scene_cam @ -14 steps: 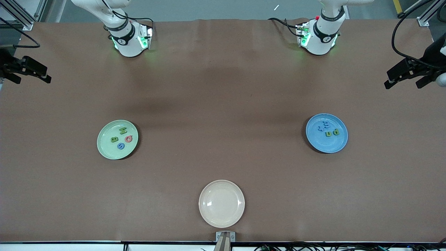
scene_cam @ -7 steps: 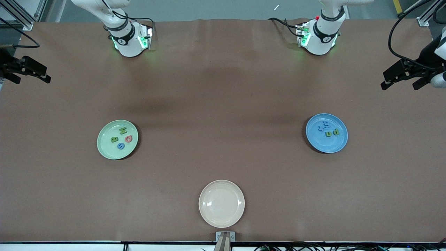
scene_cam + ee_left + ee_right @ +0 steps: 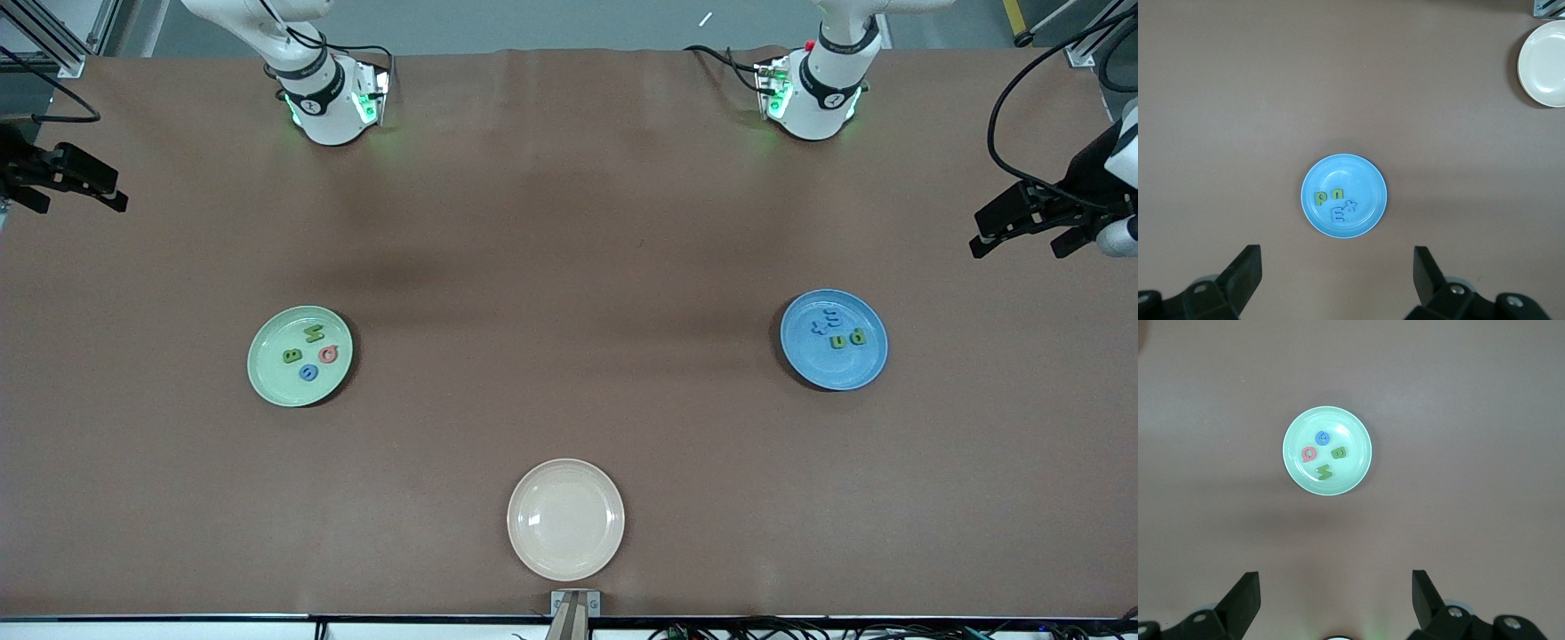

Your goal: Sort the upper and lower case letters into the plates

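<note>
Three plates on the table [image 3: 569, 222], well apart. One plate [image 3: 267, 373] toward the right arm's end, four letters [image 3: 309, 354] in it. Another plate [image 3: 849, 373] toward the left arm's end, four letters [image 3: 837, 331] in it. Third plate [image 3: 565, 519] between them, nearest the front camera.

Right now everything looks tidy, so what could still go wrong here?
Little, I think. The blue letters on the blue plate match its colour, so a check could miss them. The left gripper hangs open at the table's edge toward the left arm's end; a low sweep inward might clip that plate. The cream plate sits close to the table edge nearest the front camera and could be nudged off.
</note>
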Motion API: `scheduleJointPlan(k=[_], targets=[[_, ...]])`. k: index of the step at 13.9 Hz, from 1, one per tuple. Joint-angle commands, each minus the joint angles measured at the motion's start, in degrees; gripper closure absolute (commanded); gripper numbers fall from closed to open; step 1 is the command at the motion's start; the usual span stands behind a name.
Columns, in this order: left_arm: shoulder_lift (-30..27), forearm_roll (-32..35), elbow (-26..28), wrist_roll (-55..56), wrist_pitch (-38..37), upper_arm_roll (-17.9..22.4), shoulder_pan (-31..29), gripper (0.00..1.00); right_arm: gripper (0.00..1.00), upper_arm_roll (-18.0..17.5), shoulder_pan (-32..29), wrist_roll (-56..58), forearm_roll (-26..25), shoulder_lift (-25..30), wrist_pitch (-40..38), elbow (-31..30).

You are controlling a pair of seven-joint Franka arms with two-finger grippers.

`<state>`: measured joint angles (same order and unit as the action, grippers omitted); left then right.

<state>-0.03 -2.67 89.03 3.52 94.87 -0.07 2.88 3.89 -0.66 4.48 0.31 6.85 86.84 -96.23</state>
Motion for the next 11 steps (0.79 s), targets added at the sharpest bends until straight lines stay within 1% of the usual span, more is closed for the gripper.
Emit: scheduleJointPlan(k=[1,11], targets=[[0.5,0.5,-1.6,-0.3,-0.2,-0.6,-0.2,0.0,0.0,-0.5,-1.0,-1.2,1.6,1.5,0.0,-1.6],[0.8,0.8,-1.6,-0.4,-0.3,-0.6,-0.4,0.0,0.0,-0.5,-0.9,-0.8,1.0,1.5,0.1,-1.6]])
